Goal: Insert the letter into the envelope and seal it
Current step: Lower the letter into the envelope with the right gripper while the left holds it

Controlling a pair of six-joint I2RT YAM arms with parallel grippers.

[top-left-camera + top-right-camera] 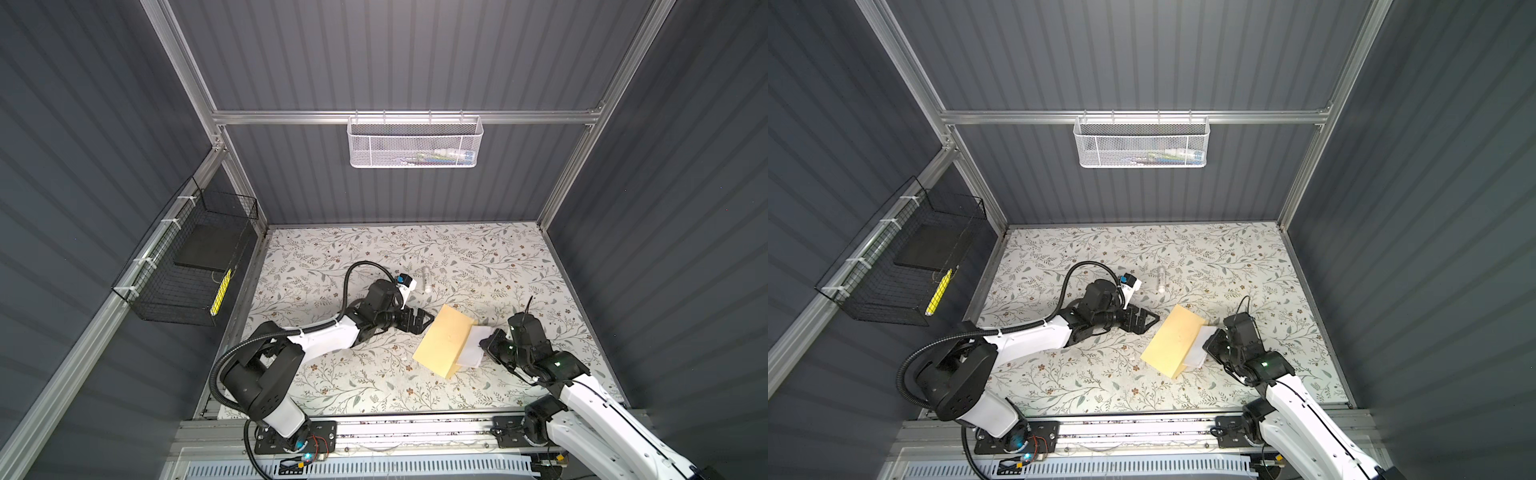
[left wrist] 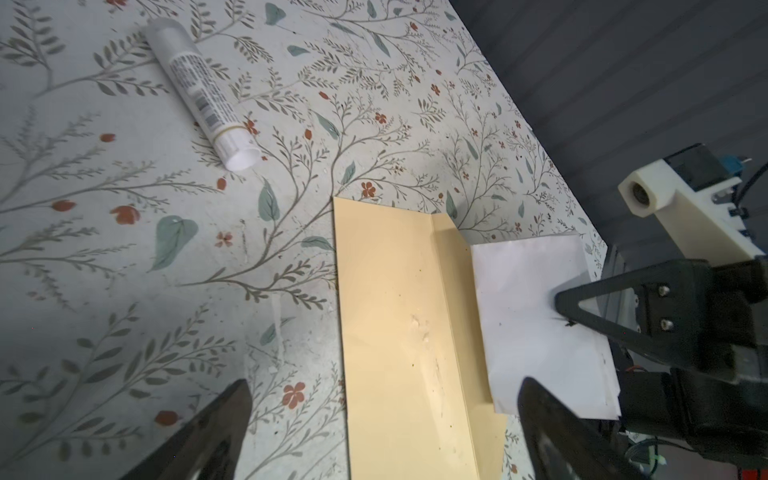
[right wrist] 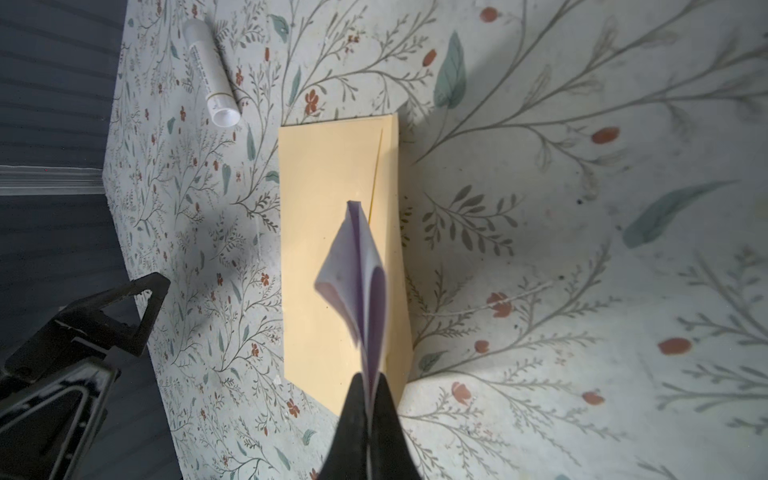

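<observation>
Black left gripper [image 1: 424, 324] empty; white letter [image 1: 473, 348] clamped at the right.

Left gripper stands with jaws spread wide, holding nothing, just beside the left edge of the tan kraft envelope [image 1: 441, 343], which lies flat on the floral table [image 1: 365, 386]. A white cylindrical tube [image 1: 426, 280] lies behind it, apart. The folded letter overlaps the envelope's right side – lifted edge-on, pinched in the closed right gripper [image 1: 489, 340]. Whether its leading edge sits inside the pocket cannot be told.

One envelope [image 1: 442, 338], one letter [image 1: 471, 352], one tube [image 1: 426, 279], two baskets [image 1: 374, 145] [image 1: 174, 309].
</observation>
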